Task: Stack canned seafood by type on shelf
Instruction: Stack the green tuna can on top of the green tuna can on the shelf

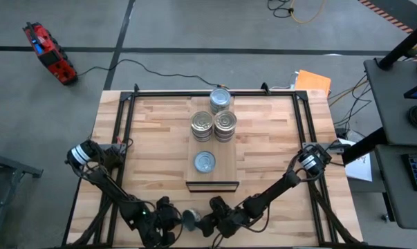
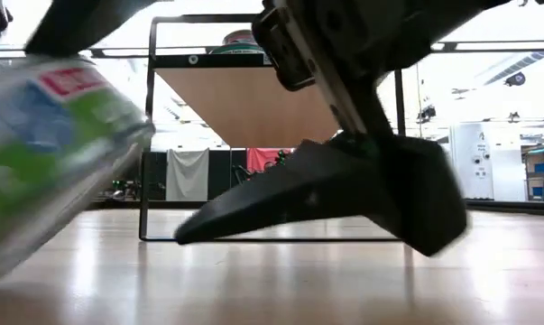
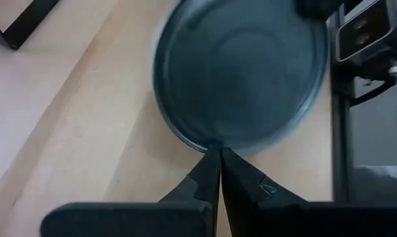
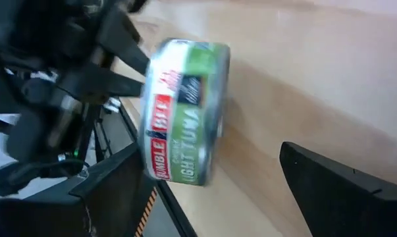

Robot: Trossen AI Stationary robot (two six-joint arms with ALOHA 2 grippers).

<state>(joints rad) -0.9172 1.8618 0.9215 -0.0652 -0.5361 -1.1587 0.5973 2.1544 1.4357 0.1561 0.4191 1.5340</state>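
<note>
Tin (image 1: 191, 220) held tilted at table's (image 1: 277, 152) near edge, rim pinched in closed left gripper (image 3: 219, 150); right gripper (image 1: 209, 223) standing wide open beside it, holding nothing.

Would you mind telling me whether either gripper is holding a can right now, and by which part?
The left gripper, shut, pinches the rim of a tuna can at the table's near edge. The right gripper is open beside it, holding nothing.

Wooden table (image 1: 153, 145) with a pale shelf (image 1: 211, 173) at frame centre.
Several tins (image 1: 213, 124) sit on the shelf; another tin (image 1: 191, 220) is held at the table's bottom edge.
</note>
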